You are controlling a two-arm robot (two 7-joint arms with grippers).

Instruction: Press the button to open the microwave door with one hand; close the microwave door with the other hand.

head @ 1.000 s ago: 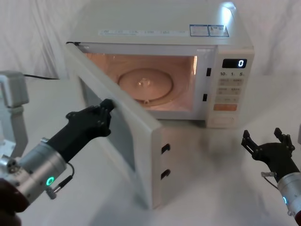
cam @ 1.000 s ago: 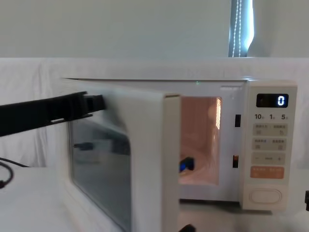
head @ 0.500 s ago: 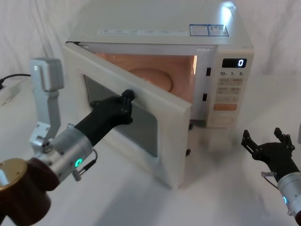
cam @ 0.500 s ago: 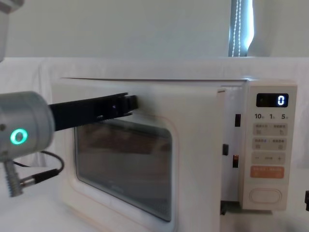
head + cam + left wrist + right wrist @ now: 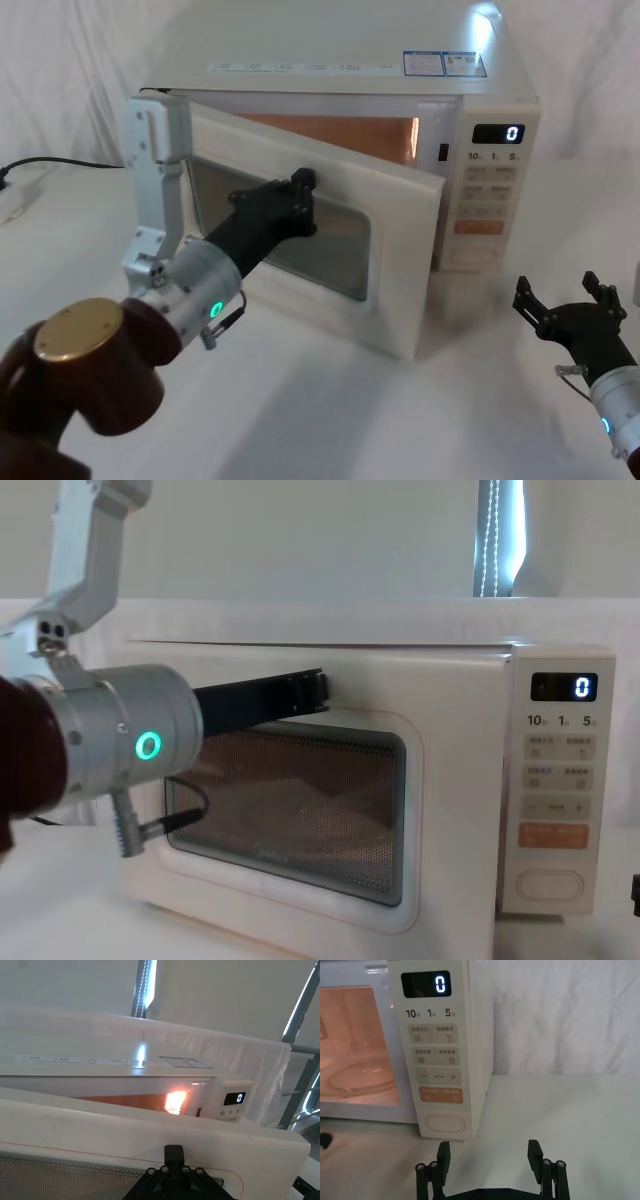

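The left claw (image 5: 300, 190), closed, presses the microwave door (image 5: 395, 215), which stands ajar before the microwave (image 5: 350, 60) on the tabletop (image 5: 330, 410). The right claw (image 5: 570, 300) waits open. A glancing push could slip, leaving the door unlatched.

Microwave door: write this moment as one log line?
microwave door: nearly closed, gap left | left gripper: pressing on it | right gripper: open, idle

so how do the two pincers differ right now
The left pincer is stretched forward with its tip pressed against the microwave door, which stands ajar; the right pincer sits low on the table side, touching nothing. The right one's fingers are spread open, while the left one's are drawn together. Both are black, on silver wrists.
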